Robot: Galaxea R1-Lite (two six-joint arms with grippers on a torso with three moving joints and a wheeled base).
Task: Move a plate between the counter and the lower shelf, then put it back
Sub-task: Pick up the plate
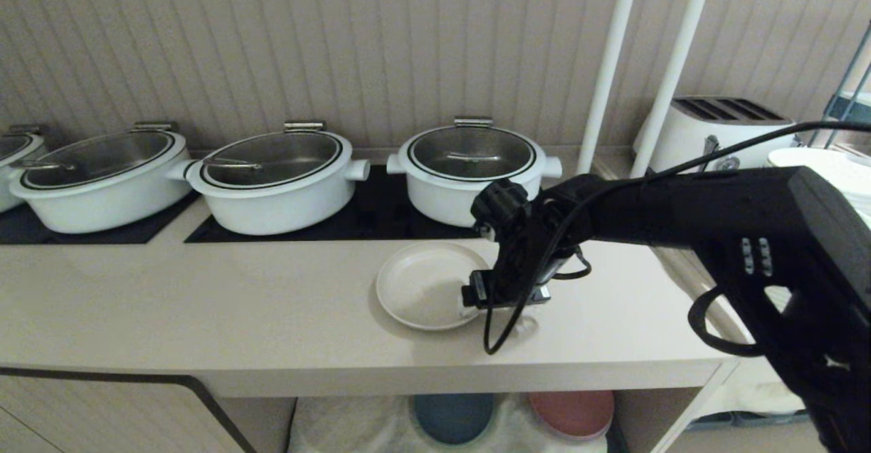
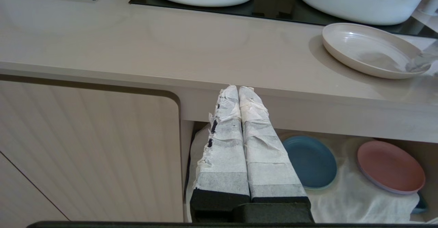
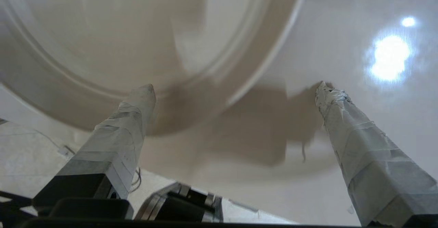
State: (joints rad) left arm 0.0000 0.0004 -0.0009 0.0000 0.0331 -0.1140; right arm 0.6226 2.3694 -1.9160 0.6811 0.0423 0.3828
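Cream-beige and matte, the small round plate (image 1: 425,285) with its low raised rim is set on the table (image 1: 204,310); its right edge is straddled by the spread, empty right gripper (image 3: 234,91) fingers.

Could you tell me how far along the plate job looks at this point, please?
Nothing shows as done yet: the plate lies flat on the counter. In hand: the right gripper is open at the plate's rim, one finger over the plate, one over the counter, nothing gripped. Left: grasp it, take it to the lower shelf beside the blue plate and pink plate, then return it.
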